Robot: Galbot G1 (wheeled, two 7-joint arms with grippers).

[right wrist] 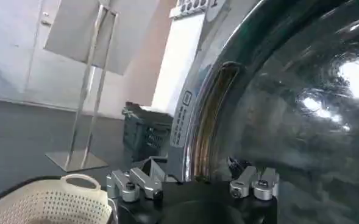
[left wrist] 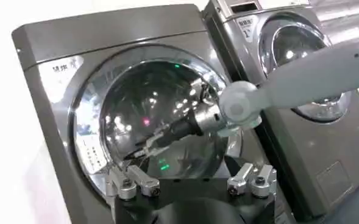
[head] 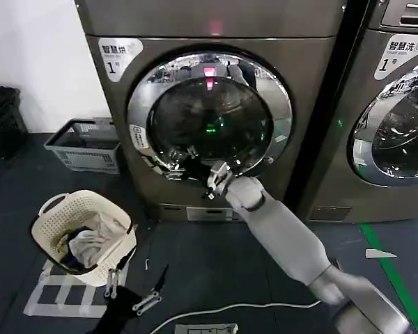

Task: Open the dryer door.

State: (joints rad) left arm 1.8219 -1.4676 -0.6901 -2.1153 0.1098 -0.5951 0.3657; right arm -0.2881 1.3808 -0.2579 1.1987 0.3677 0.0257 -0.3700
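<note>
The dryer door (head: 209,118) is a large round porthole with a wide chrome rim and dark glass, and it lies flat against the machine front. My right arm reaches up from the lower right, and its gripper (head: 183,161) sits at the door's lower left rim. In the right wrist view the right gripper (right wrist: 192,185) is open, with the rim's edge (right wrist: 197,134) standing between its spread fingers. My left gripper (head: 131,291) hangs low near the floor, open and empty. The left wrist view shows the door (left wrist: 155,115) and the right gripper (left wrist: 144,145) on it.
A white laundry basket (head: 83,233) with clothes stands on the floor at the left, with a grey crate (head: 83,145) behind it. A second machine (head: 397,118) stands close on the right. A white cable (head: 230,309) lies on the floor. A metal stand (right wrist: 85,122) is off to the side.
</note>
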